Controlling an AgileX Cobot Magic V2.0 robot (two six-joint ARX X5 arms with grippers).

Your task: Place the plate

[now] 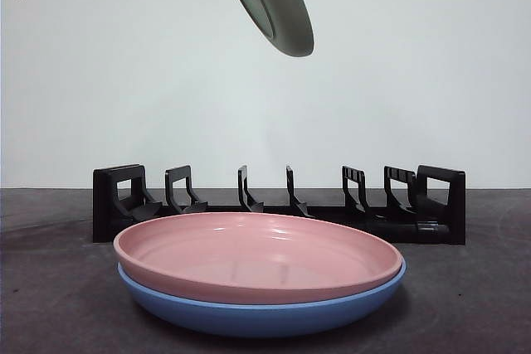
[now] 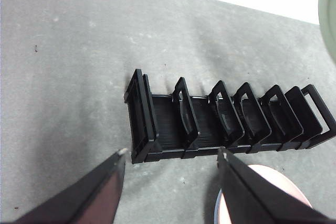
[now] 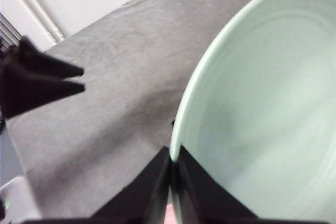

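The right hand [image 3: 172,169] is closed tight on the rim of the pale green plate [image 1: 274,2], which hangs tilted high in the air, well above the black rack [image 1: 278,205] on the desk [image 1: 50,288]. The left hand [image 2: 170,163] is half open and holds nothing; it hovers above the left end of the rack. In front of the rack a pink plate [image 1: 257,254] lies inside a blue plate [image 1: 257,312], both flat on the desk. I judge that the green plate must go down flat onto the pink plate. The risk is that the grip is only on a thin edge, so the plate may turn or slip in the jaws during the descent. If its lower edge meets a divider on the way, it could push the light rack, or fall on the pink plate.
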